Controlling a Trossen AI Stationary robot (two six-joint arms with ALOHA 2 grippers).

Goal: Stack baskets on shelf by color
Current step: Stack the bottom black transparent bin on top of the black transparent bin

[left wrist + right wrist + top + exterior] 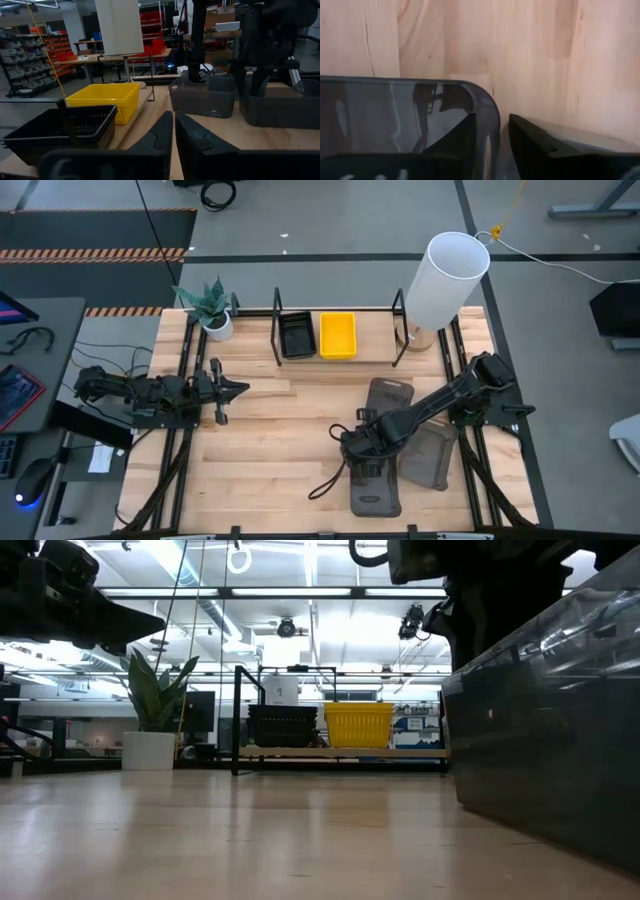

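Note:
A black basket (297, 336) and a yellow basket (337, 335) sit side by side on the black rod shelf (360, 309) at the table's far edge. Three dark grey baskets lie on the table's right half: one far (388, 394), one right (432, 457), one near (375, 488). My right gripper (491, 134) points down at the near grey basket's far left corner, open, one finger inside the wall and one outside. My left gripper (236, 388) hovers shut and level over the table's left side, holding nothing. My right gripper comes from above at the near grey basket's wall beside a rounded corner (489, 107). One finger (465, 134) shows through the wall from inside and the other (535, 140) stands outside. Whether they touch the wall I cannot tell. The basket rests flat on the table.
A tall white cylinder (445, 275) stands at the shelf's right end and a potted plant (213, 310) at its left. Bare wood lies in the table's middle and near left. In the low view a grey basket (545, 730) fills the right side.

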